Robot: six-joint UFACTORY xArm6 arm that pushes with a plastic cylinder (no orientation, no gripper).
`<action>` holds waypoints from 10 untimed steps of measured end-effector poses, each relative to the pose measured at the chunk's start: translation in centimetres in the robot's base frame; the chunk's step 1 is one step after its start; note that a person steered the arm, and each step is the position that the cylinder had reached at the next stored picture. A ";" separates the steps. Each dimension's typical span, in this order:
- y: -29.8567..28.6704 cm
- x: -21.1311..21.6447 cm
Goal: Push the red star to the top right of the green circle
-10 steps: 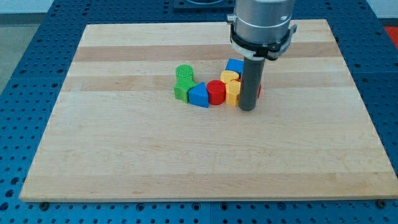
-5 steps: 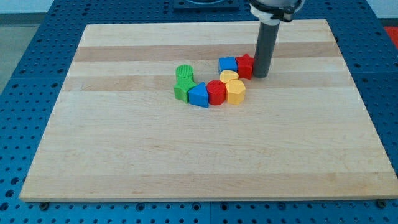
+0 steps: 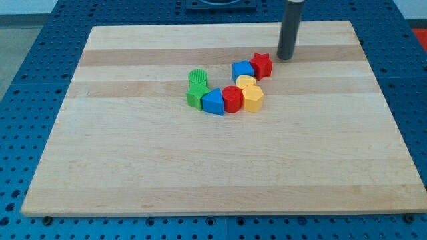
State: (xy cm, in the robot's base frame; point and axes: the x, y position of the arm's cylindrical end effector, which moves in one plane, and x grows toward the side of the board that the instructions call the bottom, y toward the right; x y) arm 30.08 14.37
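The red star (image 3: 262, 65) sits right of the board's middle, touching a blue block (image 3: 243, 70) on its left. The green circle (image 3: 198, 77) stands further to the left, with a green block (image 3: 195, 96) just below it. My tip (image 3: 286, 57) rests on the board just above and to the right of the red star, a small gap apart from it. The star lies to the right of the green circle and slightly higher in the view.
A blue block (image 3: 213, 102), a red cylinder (image 3: 231, 99) and two yellow blocks (image 3: 252, 98) (image 3: 246, 82) form a curved row below the star. The wooden board (image 3: 133, 167) lies on a blue perforated table.
My tip moved toward the view's top and slightly right, from beside the yellow blocks to beside the star. The red star was pushed up and a bit left, next to the blue block.
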 end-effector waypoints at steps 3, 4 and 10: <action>-3.1 5.9; -3.9 5.2; -9.4 -3.6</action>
